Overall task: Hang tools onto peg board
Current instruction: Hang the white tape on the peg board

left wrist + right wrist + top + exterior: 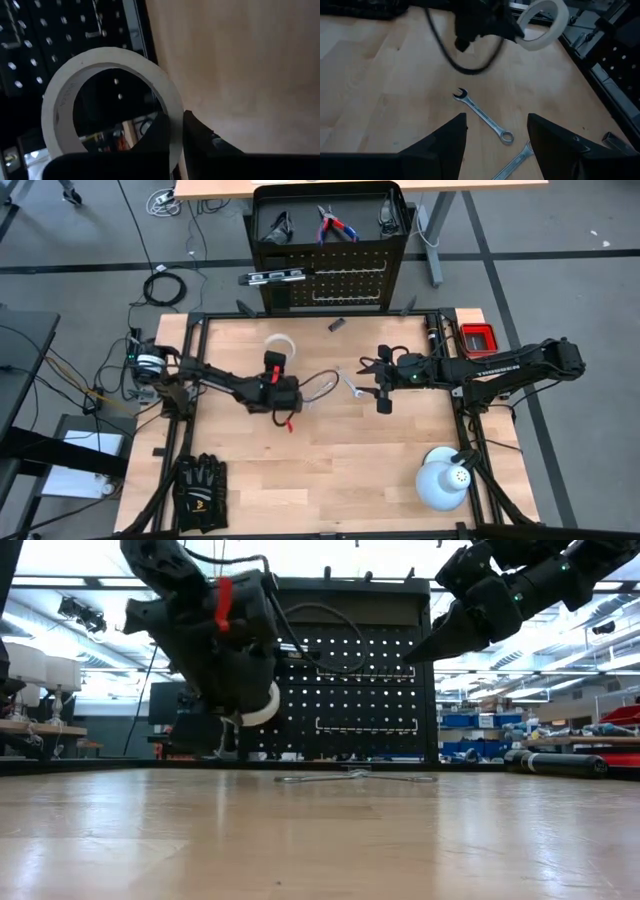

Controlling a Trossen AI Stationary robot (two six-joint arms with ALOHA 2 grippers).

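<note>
The peg board (330,275) stands upright at the table's (250,490) far edge, a dark level bar (275,277) hung at its left side and red-handled pliers (333,224) and glasses (277,226) lying in its top shelf. The left gripper (172,135) is raised above the table before the board, clenched on the rim of the white tape roll (107,95). The right gripper (495,132) hovers with fingers spread over two silver wrenches (482,115) lying on the wood.

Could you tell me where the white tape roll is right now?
The white tape roll is held off the table in the left gripper, mid-table left, near the peg board.
</note>
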